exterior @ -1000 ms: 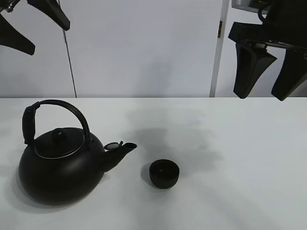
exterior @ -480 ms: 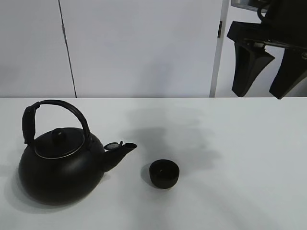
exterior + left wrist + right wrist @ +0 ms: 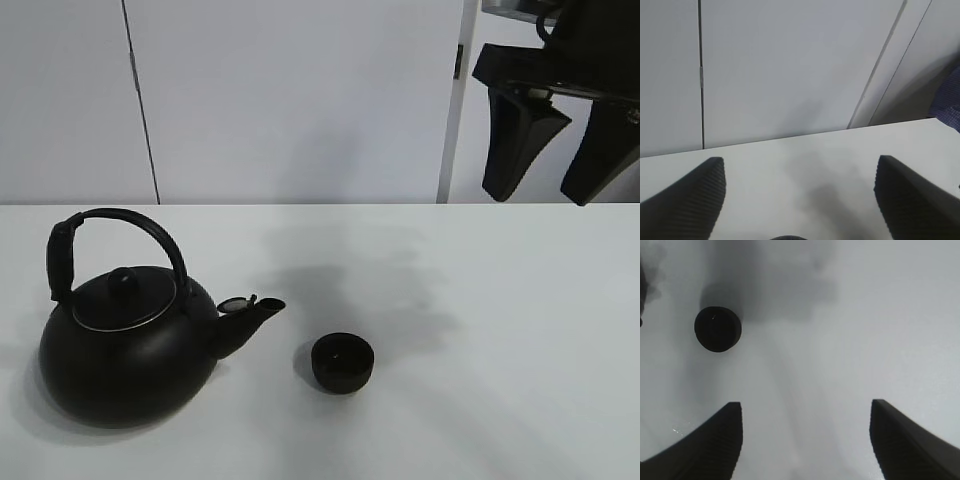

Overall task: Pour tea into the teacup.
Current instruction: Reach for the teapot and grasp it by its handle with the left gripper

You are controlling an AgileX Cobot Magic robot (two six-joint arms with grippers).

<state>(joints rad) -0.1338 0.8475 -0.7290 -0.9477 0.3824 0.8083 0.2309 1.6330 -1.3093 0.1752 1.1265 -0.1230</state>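
The black kettle [image 3: 125, 345] with its arched handle stands on the white table at the left, spout pointing right. The small black teacup [image 3: 342, 362] sits just right of the spout; it also shows in the right wrist view [image 3: 717, 329]. My right gripper [image 3: 557, 150] hangs high at the upper right, open and empty, well above and to the right of the cup; the right wrist view [image 3: 806, 405] shows its fingers wide apart. My left gripper [image 3: 800, 160] is open and empty in the left wrist view, facing the back wall; it is out of the exterior view.
The white table [image 3: 500, 330] carries only the kettle and the cup. A grey panelled wall [image 3: 300, 100] stands behind the table's far edge. A dark sliver [image 3: 785, 238] shows at the edge of the left wrist view; I cannot tell what it is.
The left gripper, seen at the upper left one second ago, has moved out of the exterior view. The right gripper has shifted very slightly. Kettle and cup have not moved.
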